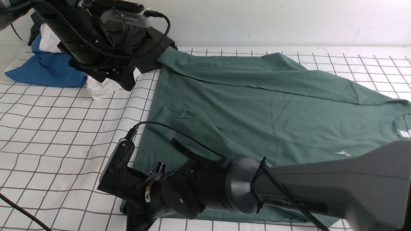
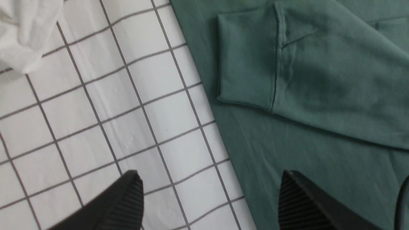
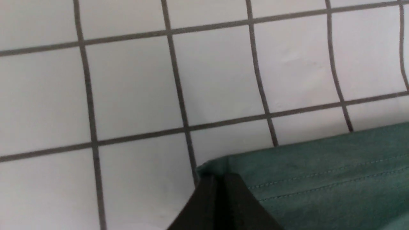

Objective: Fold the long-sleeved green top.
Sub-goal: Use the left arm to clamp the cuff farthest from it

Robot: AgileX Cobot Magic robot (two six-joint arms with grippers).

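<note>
The green long-sleeved top (image 1: 257, 106) lies flat on the checked cloth, neck toward the right, both sleeves folded in over the body. One ribbed cuff (image 2: 246, 64) rests near the hem edge. My left gripper (image 2: 211, 191) hangs open over that hem edge, one finger above the white cloth and the other above green fabric, holding nothing. My right arm reaches across the front to the top's near left corner. There my right gripper (image 3: 217, 179) is shut on the stitched hem corner of the top (image 3: 319, 179).
A pile of clothes sits at the back left: a blue garment (image 1: 45, 72), a white one (image 1: 99, 88) and a dark one (image 1: 151, 48) touching the top's far corner. The white grid cloth (image 1: 64, 128) covers the table. A wall stands behind.
</note>
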